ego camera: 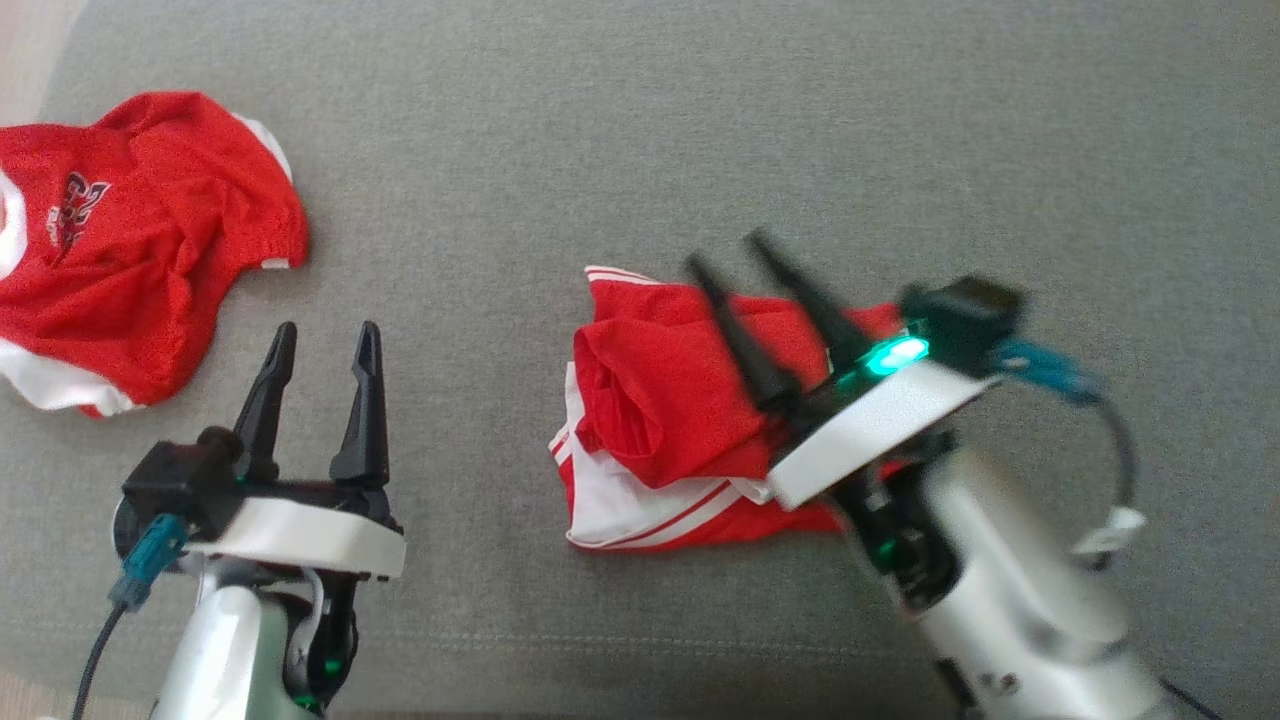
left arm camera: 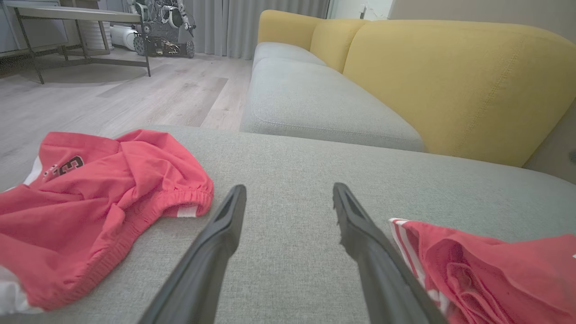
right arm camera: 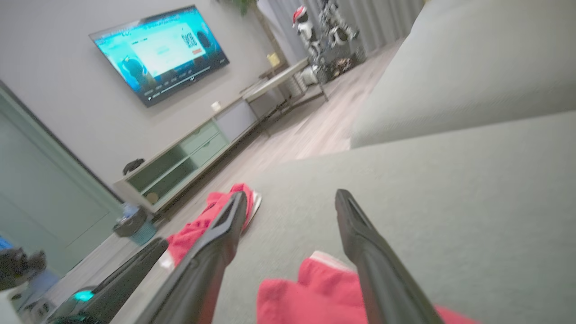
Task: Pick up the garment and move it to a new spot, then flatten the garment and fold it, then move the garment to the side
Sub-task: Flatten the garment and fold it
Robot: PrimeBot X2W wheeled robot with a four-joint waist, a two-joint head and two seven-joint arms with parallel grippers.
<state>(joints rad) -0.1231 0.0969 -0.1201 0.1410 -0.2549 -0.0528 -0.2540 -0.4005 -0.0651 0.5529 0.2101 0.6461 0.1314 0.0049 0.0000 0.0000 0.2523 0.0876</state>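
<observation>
Right gripper (ego camera: 724, 250) open, empty, over folded garment (ego camera: 650, 400) at right; left gripper (ego camera: 328, 328) open too. Risk: fingers snag the loose top layer, undoing the fold

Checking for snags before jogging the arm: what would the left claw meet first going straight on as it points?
Probably bare grey cushion: the left claw points into the gap between the crumpled shirt and the folded garment, and neither lies in line. Whether it touches or skims is unclear.
</observation>
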